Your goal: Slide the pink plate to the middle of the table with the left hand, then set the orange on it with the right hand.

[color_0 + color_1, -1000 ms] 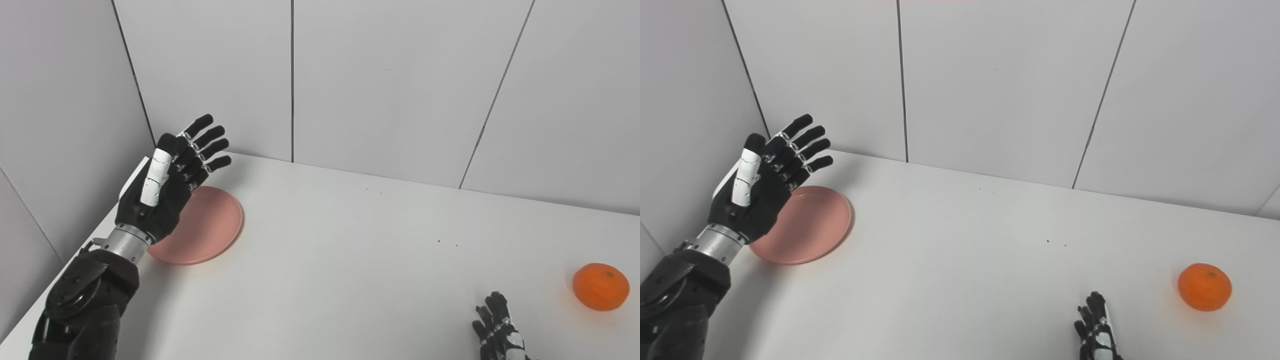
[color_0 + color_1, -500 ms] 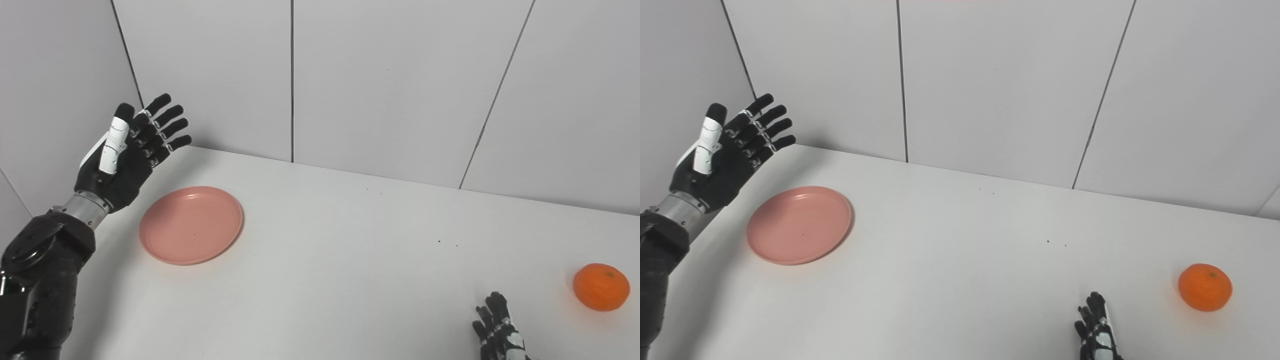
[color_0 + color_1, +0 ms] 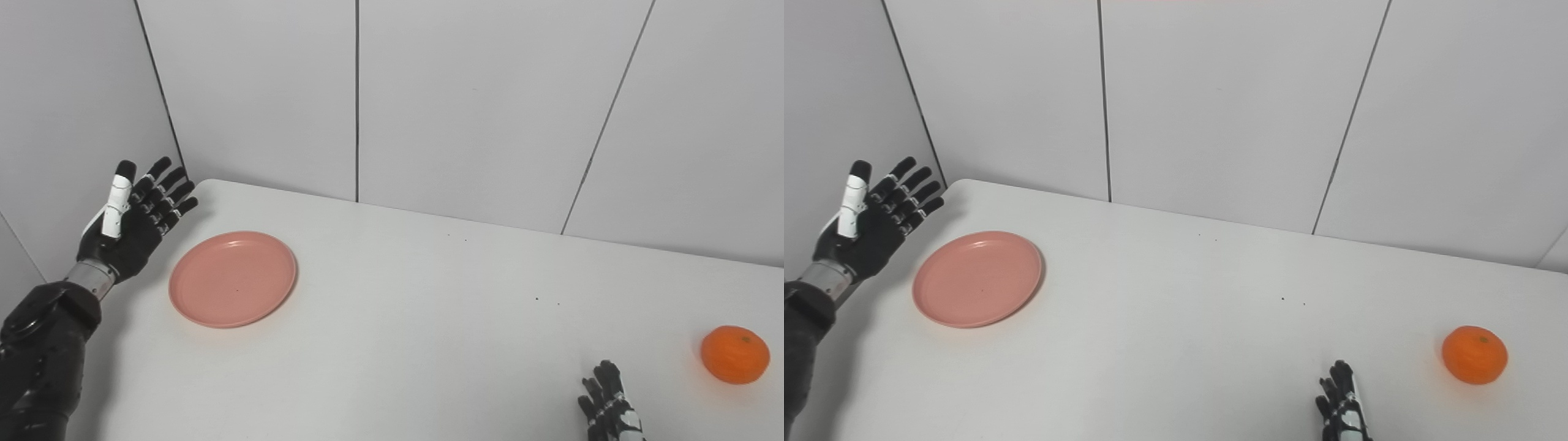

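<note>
A pink plate [image 3: 233,278] lies flat on the white table [image 3: 429,318] near its far left corner. My left hand [image 3: 131,226] is open and empty, fingers spread, just left of the plate over the table's left edge, apart from it. An orange [image 3: 735,354] rests on the table at the far right. My right hand [image 3: 609,407] shows only its fingertips at the bottom edge, left of the orange and apart from it; the fingers look apart and hold nothing.
Grey panelled walls [image 3: 478,104] close the table at the back and on the left, close behind my left hand. A few small dark specks [image 3: 537,299] lie on the table between plate and orange.
My left hand moved from above the plate out to the left and then down beside it, uncovering the plate. The plate, orange and right hand stayed put. The view shifted slightly.
</note>
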Robot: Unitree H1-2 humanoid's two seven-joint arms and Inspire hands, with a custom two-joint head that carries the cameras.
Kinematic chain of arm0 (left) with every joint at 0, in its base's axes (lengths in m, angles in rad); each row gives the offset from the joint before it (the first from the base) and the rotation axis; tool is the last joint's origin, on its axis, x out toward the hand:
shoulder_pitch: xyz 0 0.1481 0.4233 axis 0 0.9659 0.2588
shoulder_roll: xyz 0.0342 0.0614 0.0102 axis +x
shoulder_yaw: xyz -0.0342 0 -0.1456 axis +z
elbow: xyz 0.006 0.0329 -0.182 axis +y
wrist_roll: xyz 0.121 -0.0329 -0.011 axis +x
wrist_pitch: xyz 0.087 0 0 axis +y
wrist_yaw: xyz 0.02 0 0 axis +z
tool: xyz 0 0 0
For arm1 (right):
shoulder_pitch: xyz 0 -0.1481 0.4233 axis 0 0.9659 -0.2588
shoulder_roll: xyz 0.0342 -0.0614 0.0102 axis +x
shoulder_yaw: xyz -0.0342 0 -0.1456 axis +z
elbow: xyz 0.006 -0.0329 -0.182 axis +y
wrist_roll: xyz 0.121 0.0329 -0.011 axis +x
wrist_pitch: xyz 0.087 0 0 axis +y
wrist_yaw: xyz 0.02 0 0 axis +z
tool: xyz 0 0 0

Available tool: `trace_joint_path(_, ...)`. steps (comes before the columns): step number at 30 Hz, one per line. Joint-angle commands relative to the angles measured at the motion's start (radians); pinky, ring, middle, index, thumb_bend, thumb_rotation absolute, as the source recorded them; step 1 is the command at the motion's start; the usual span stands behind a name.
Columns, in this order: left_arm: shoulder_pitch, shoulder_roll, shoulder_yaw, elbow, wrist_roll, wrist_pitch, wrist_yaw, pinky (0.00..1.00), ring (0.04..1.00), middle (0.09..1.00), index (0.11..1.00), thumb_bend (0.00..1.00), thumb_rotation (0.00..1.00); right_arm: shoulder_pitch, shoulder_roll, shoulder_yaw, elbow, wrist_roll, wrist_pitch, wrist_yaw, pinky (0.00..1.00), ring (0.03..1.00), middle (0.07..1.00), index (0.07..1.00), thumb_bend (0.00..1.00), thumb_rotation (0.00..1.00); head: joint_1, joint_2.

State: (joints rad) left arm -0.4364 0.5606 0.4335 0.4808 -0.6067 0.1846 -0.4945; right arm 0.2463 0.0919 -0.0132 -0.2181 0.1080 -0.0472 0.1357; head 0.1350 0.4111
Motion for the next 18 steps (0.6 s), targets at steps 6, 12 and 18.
trace_joint_path(6,-0.085,0.029,0.015,0.122,-0.007,-0.112,-0.08,0.85,1.0,0.998,1.0,0.98,0.76,0.084,-0.024,0.002,0.071,-0.003,0.075,-0.014,1.0,1.0,1.0,0.989,0.7,1.0,-0.002,0.004)
trace_joint_path(12,-0.109,0.023,0.0,0.209,0.016,-0.176,-0.103,0.85,1.0,1.0,1.0,0.98,0.75,0.086,-0.024,0.002,0.067,0.001,0.077,-0.013,1.0,1.0,1.0,0.989,0.71,1.0,-0.002,0.007)
trace_joint_path(18,-0.118,0.014,-0.002,0.284,0.006,-0.193,-0.135,1.0,1.0,1.0,1.0,1.0,0.74,0.089,-0.025,0.003,0.058,0.001,0.086,-0.013,1.0,1.0,1.0,0.986,0.71,1.0,-0.003,0.016)
